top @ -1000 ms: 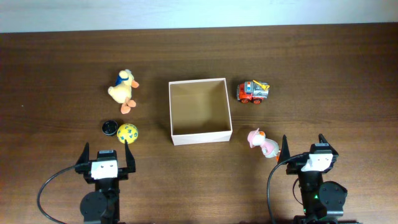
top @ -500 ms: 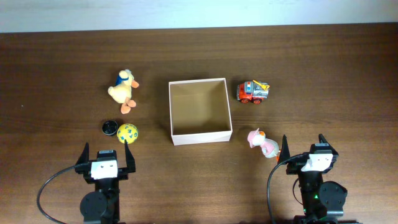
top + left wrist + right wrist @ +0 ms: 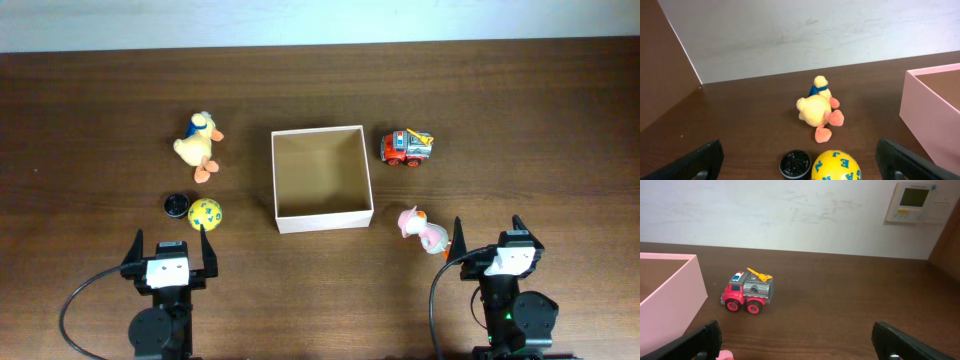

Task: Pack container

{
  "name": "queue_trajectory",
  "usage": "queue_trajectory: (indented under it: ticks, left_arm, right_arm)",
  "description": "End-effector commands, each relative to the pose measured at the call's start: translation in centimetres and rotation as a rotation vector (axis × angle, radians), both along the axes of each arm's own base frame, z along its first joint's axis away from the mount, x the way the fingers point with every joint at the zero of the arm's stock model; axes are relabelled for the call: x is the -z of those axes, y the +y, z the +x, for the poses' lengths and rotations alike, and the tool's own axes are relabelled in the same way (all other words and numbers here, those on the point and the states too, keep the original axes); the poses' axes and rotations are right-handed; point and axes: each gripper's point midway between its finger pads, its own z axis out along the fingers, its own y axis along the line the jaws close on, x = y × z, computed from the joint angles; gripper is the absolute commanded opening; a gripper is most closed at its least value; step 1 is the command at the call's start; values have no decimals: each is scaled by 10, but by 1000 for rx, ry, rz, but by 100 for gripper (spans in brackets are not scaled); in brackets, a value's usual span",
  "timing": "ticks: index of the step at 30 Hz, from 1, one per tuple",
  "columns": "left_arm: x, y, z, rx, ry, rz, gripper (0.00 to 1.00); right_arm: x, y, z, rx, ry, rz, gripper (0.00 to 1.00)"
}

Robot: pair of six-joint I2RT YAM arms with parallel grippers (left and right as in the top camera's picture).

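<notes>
The box [image 3: 322, 178] is square, shallow and open-topped, pale pink outside and tan-brown inside. It sits flat at the middle of the worktop [image 3: 100, 110], nothing inside it.

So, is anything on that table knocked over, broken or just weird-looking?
Nothing stands out. The container sits square and empty, the toy fire truck stands on its wheels, and the plush duck, yellow ball, black cap and pink toy lie loose beside it.
</notes>
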Motion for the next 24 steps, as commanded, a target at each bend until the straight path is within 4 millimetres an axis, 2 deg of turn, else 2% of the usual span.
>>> queue_trajectory:
  ticks: [1, 19, 24]
  left_arm:
    - [2, -3, 0, 15, 2, 15, 99]
    - [2, -3, 0, 15, 2, 15, 99]
    - [2, -3, 0, 15, 2, 15, 99]
  right_arm:
    - [1, 1, 0, -7, -2, 2, 99]
    - [-1, -5, 0, 29, -13, 0, 99]
    - [-10, 9, 0, -54, -46, 2, 99]
